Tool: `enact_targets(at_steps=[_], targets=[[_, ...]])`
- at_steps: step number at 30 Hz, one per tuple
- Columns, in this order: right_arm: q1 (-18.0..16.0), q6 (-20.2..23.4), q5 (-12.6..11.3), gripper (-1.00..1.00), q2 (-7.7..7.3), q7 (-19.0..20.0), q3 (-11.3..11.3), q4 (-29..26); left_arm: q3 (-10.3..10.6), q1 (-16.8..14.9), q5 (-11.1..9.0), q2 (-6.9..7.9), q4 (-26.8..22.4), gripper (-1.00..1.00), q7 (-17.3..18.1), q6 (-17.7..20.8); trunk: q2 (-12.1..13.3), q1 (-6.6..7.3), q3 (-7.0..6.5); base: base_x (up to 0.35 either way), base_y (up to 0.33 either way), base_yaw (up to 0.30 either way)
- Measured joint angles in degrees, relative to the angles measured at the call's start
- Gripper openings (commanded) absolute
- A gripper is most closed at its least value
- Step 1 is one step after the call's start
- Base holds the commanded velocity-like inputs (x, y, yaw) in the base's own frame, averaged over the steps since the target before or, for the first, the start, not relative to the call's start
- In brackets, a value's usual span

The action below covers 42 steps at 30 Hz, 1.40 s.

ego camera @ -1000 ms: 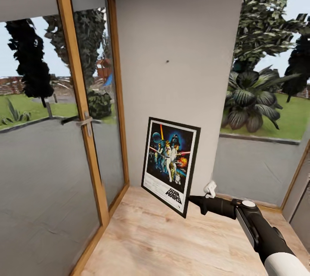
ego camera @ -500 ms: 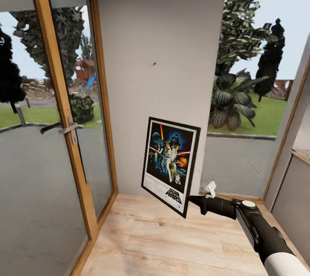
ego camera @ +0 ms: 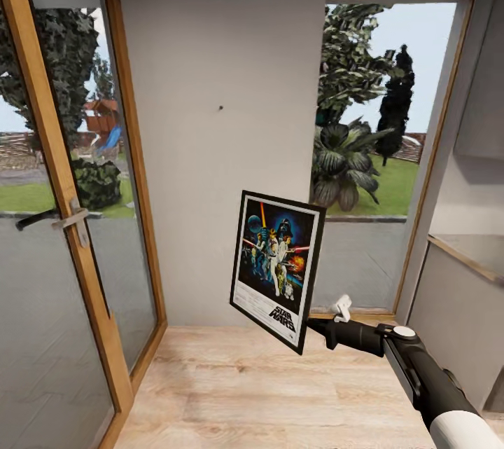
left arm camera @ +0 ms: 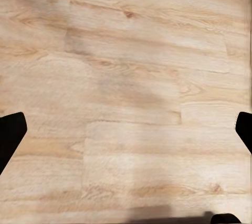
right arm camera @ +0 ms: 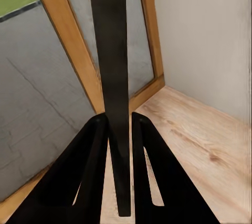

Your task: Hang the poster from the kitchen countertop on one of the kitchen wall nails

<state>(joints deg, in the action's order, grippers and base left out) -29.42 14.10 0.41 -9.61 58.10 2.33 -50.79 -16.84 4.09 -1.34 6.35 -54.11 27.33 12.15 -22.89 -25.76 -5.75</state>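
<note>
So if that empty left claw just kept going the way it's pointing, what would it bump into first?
The pale wood-plank floor, most likely. The left gripper's own camera looks along its open black fingertips straight at bare planks, with nothing between. How far off the floor lies is unclear.

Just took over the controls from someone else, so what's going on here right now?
The right gripper is shut on the edge of the Star Wars poster, holding it in the air above the wooden floor, tilted slightly. The robot faces a light-grey wall panel between a glass door and a window. A wall nail sits well above the poster, so it is not hung yet. The left gripper is open over the floor.
</note>
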Motion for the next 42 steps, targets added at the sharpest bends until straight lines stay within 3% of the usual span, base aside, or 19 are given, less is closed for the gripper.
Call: enact_targets(at_steps=[13, 42], targets=[[0.0, 0.0, 0.0, -1.0, 0.01, 0.0, 0.0, 0.0, 0.0, 0.0, 0.0, 0.0, 0.0, 1.0, 0.0, 0.0, 0.0, 0.01, -0.27, 0.036, 0.0, -0.071], [0.0, 0.0, -0.1, -1.0, 0.01, 0.0, 0.0, 0.0, 0.0, 0.0, 0.0, 0.0, 0.0, 1.0, -0.1, 0.0, 0.0, 0.03, -0.27, 0.321, 0.066, 0.0]])
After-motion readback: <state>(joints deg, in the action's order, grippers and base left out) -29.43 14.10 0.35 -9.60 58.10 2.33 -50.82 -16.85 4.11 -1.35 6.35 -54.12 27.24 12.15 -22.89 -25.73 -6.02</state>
